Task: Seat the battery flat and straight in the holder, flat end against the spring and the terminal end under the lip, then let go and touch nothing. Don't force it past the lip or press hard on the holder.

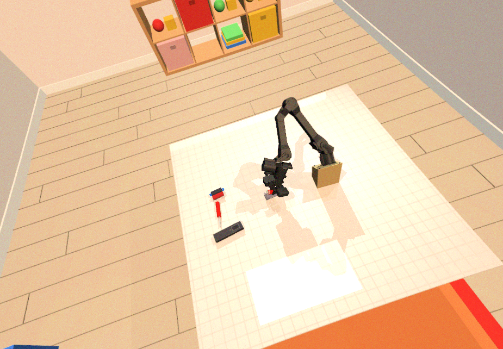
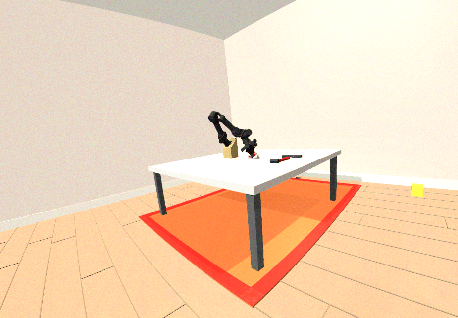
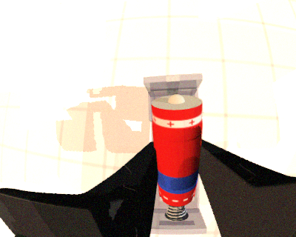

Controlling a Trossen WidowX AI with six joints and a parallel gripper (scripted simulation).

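A red battery (image 3: 177, 148) (image 1: 269, 192) with a white plus band and a blue band is tilted over the grey holder (image 3: 172, 78) (image 1: 269, 197), terminal end raised towards the camera. Its flat end is down at the coil spring (image 3: 176, 213) and appears to meet it. The terminal end shows just short of the holder's lip and above it, not under it. My gripper (image 3: 175, 147) is shut on the battery, one black finger on each side. The fingers hide the holder's middle. In the exterior view the gripper (image 2: 252, 155) is low over the table and the battery is mostly hidden.
On the table (image 1: 383, 197) (image 2: 207, 168) lie a dark remote-like block (image 1: 228, 231) (image 2: 291, 155), a red-handled screwdriver (image 1: 218, 209) and a small red, black and blue object (image 1: 217, 193). The arm's tan base block (image 1: 327, 174) (image 2: 230, 151) stands behind the gripper.
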